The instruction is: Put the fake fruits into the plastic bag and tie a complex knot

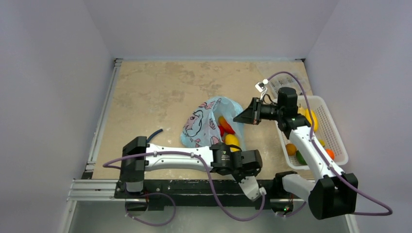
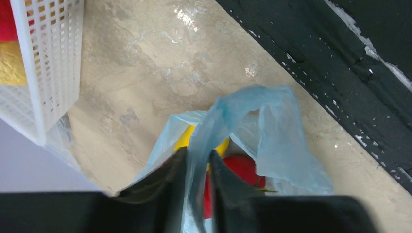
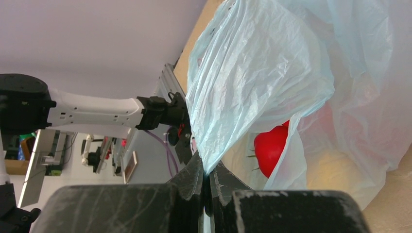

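A beige, stone-mottled tabletop (image 1: pixel 160 97) fills the middle of the top view. Plain pale lilac-grey walls (image 1: pixel 209 29) box it in at 9, 12 and 3 o'clock, an aluminium rail (image 1: pixel 103 116) runs along its 9 o'clock edge, and a scuffed black strip (image 1: pixel 180 187) lies along the 6 o'clock edge. The light is soft and even with only faint shadows, though the left wrist view catches a bright glare patch (image 2: pixel 187 14) on the tabletop near 12 o'clock. In the right wrist view, at 8 o'clock, a further room (image 3: pixel 104 155) shows past the wall, its furniture too small and blurred to identify.
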Robot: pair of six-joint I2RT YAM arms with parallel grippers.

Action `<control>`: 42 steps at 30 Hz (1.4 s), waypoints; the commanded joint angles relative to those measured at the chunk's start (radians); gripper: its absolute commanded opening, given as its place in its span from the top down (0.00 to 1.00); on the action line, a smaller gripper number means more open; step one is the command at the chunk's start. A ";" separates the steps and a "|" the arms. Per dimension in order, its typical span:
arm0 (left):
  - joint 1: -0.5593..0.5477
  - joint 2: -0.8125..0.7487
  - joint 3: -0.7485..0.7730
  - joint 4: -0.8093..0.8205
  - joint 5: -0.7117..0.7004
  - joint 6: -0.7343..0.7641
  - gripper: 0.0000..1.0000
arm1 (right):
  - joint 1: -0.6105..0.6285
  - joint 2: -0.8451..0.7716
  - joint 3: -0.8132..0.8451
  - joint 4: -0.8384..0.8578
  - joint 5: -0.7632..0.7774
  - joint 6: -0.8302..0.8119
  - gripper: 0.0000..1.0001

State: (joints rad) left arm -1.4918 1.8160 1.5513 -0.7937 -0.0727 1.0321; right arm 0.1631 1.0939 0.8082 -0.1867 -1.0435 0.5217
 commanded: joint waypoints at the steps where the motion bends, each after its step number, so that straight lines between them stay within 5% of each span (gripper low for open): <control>1: 0.044 -0.104 0.001 0.046 -0.003 -0.120 0.90 | -0.006 -0.002 0.032 0.011 -0.037 -0.015 1.00; 2: 0.064 -0.144 -0.001 0.043 0.027 -0.173 1.00 | -0.010 -0.002 0.058 -0.002 -0.041 -0.028 1.00; 5: 0.163 -0.303 -0.021 0.048 0.164 -0.361 1.00 | -0.025 -0.005 0.154 -0.072 -0.052 -0.075 1.00; 10: 0.487 -0.591 -0.103 0.100 0.554 -0.741 1.00 | -0.055 -0.011 0.310 -0.160 -0.078 -0.116 1.00; 13: 0.669 -0.754 -0.176 0.198 0.654 -0.859 1.00 | -0.070 -0.025 0.377 -0.150 -0.096 -0.080 1.00; 20: 0.998 -0.869 -0.132 0.187 0.756 -0.970 1.00 | -0.155 -0.042 0.491 -0.210 -0.163 0.004 1.00; 26: 1.211 -0.880 -0.357 0.174 0.834 -0.860 1.00 | -0.189 -0.038 0.375 -0.272 -0.115 -0.139 1.00; 31: 1.331 -0.836 -0.445 0.201 0.883 -0.817 1.00 | -0.188 -0.047 0.353 -0.098 -0.046 -0.067 1.00; 35: 1.380 -0.797 -0.339 0.144 0.932 -0.826 0.87 | -0.188 -0.060 0.369 0.004 -0.020 0.022 1.00; 37: 1.391 -0.745 -0.253 0.047 0.960 -0.793 0.62 | -0.188 -0.057 0.380 0.026 -0.008 0.057 1.00; 39: 1.399 -0.669 -0.123 -0.134 1.005 -0.709 0.44 | -0.188 -0.053 0.397 0.012 0.006 0.045 1.00; 42: 1.413 -0.554 0.108 -0.461 1.103 -0.497 0.31 | -0.188 -0.051 0.387 0.029 0.010 0.043 1.00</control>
State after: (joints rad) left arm -0.0990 1.1576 1.4151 -0.8799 0.8650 0.2813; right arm -0.0204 1.0546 1.1576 -0.2379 -1.0634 0.5385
